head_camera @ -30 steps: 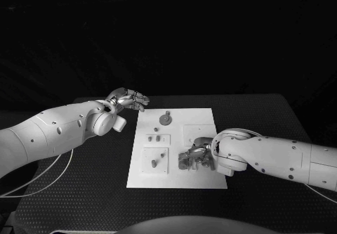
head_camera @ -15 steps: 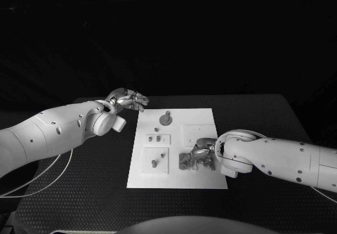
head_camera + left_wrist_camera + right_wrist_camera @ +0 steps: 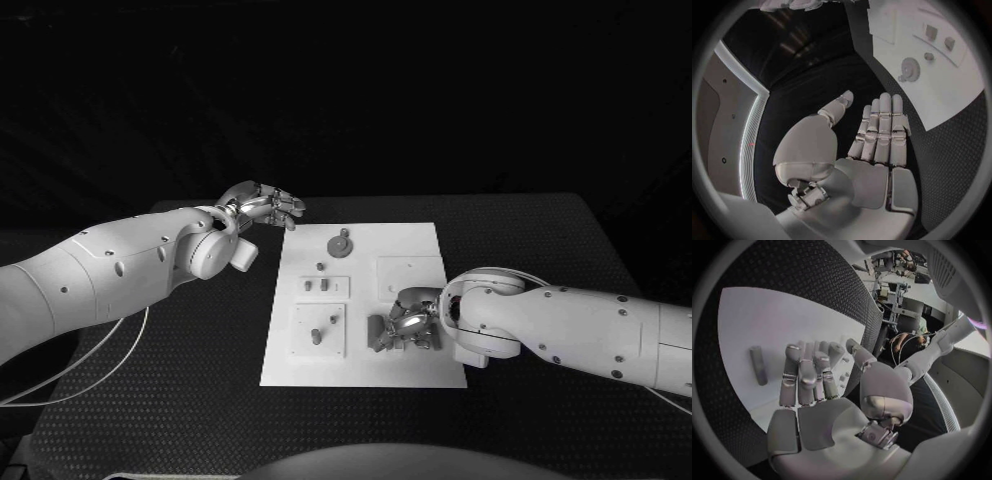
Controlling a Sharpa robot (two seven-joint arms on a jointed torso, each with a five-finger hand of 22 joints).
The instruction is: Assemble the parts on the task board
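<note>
The white task board (image 3: 427, 240) lies in the middle of the black table. On it I see a round part (image 3: 340, 243), a small plate with two pegs (image 3: 325, 287) and a larger plate with pegs (image 3: 317, 331). My right hand (image 3: 405, 326) hovers low over the board's near right area, fingers partly curled and holding nothing. In the right wrist view a short grey peg (image 3: 757, 365) lies flat on the board (image 3: 767, 315) just beside the fingertips (image 3: 792, 351). My left hand (image 3: 261, 206) stays off the board's far left corner, fingers straight (image 3: 879, 125) and empty.
A square raised plate (image 3: 408, 270) sits on the board just beyond my right hand. Black table mat (image 3: 173, 400) surrounds the board on all sides. The left wrist view shows the round part (image 3: 909, 67) and small pieces (image 3: 949, 44) on the board.
My right hand has barely moved. The left hand and the parts have not moved.
</note>
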